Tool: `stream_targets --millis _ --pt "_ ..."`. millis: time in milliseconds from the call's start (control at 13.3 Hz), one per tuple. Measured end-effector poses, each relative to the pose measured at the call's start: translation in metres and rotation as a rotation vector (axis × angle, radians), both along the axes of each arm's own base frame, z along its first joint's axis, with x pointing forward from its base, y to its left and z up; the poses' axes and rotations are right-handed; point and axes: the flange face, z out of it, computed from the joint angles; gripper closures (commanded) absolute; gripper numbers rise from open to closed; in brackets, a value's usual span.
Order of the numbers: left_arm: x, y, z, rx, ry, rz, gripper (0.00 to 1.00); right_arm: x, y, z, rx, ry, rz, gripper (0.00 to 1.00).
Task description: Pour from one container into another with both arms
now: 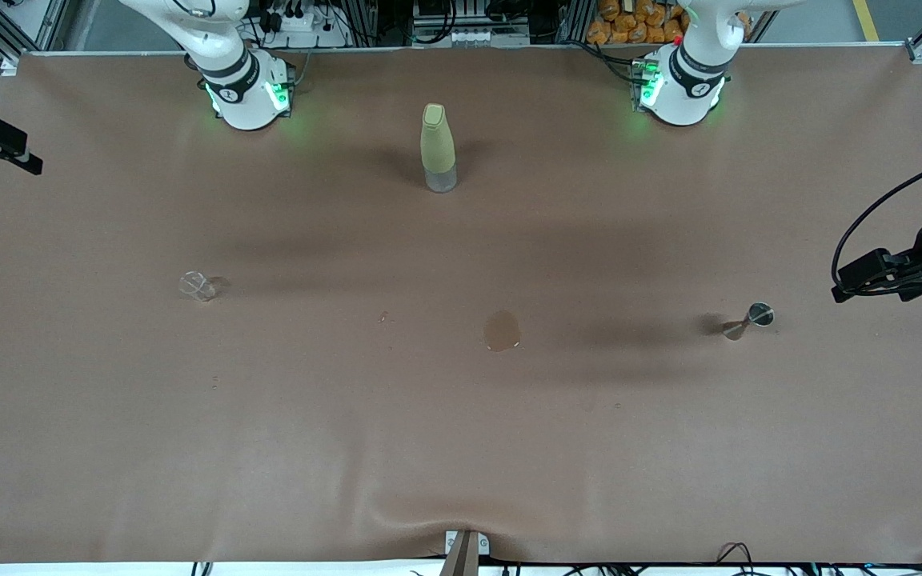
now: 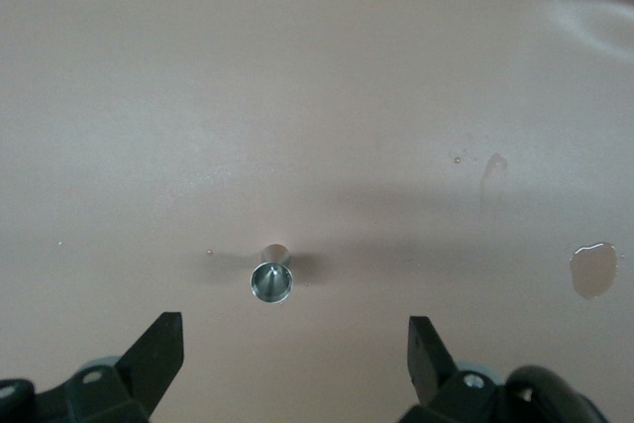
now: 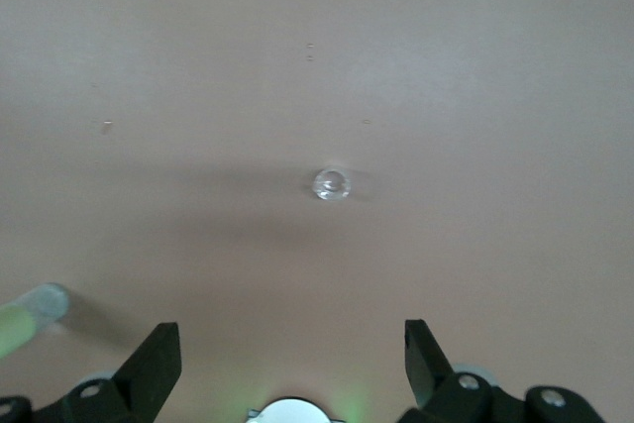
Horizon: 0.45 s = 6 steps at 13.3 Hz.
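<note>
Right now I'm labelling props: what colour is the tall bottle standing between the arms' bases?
The bottle is pale yellow-green with a clear base, best seen in the front view.

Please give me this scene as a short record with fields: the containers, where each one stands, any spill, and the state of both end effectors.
bottle: green bottle, upright, between the two arm bases
glass: small clear glass, toward the right arm's end of the table
jigger: metal jigger, upright, toward the left arm's end
spill: wet patch on the brown table cover, nearer the front camera than the bottle
left end effector: open, above the jigger, holding nothing
right end effector: open, above the glass, holding nothing
</note>
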Motion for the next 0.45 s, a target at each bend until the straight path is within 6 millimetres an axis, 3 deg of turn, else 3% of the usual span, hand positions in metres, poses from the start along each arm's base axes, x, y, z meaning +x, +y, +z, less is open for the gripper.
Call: stream_targets --millis 451 --pt "-0.0021 -0.0032 -0.0016 -0.001 0.021 -0.007 0.00 0.0032 0.0101 -0.0003 -0.036 -0.011 0.023 0.00"
